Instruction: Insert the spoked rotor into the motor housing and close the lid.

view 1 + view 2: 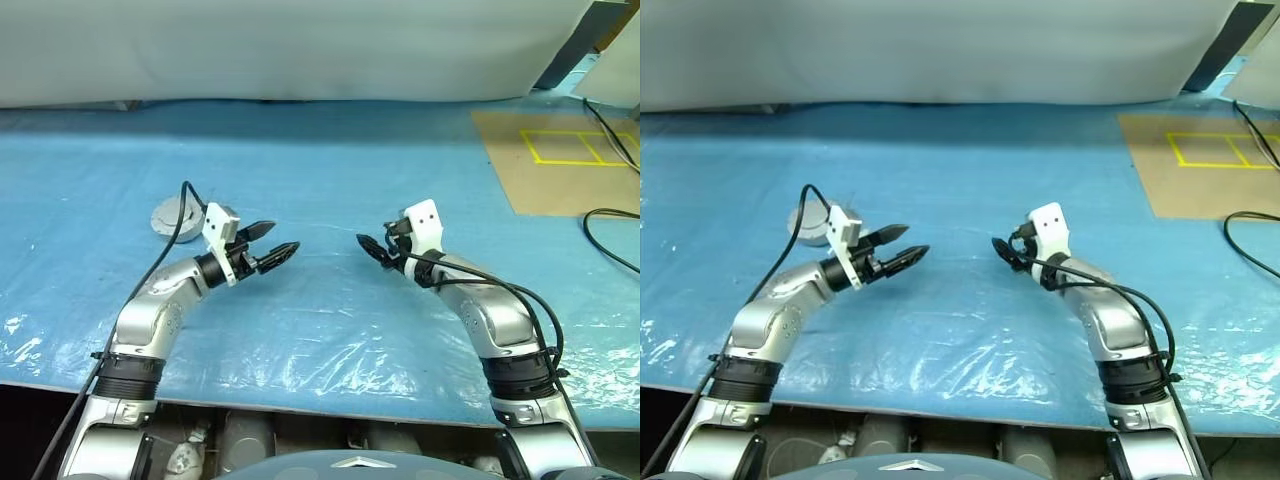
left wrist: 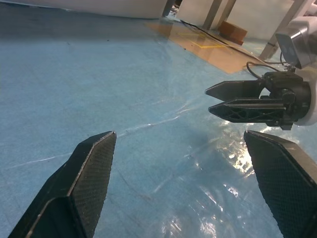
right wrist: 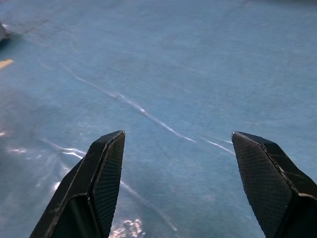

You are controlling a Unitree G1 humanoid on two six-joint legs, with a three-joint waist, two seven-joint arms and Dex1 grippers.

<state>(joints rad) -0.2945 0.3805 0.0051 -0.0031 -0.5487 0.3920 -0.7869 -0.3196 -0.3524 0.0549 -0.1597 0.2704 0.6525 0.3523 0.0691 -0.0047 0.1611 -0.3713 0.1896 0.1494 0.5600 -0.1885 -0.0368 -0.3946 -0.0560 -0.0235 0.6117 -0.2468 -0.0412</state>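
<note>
My left claw (image 1: 268, 243) and right claw (image 1: 374, 247) are open and empty, because the round grey metal housing (image 1: 172, 214) with its lid looks closed.

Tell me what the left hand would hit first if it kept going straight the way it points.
Probably the right hand: the left hand, open and empty, points across at it over the blue table cover. Depth unclear.

A round grey metal lid (image 1: 176, 215), smooth face up, lies flat and closed on the blue-covered tabletop (image 1: 320, 170) at the scene's left, partly hidden behind the left arm.
</note>
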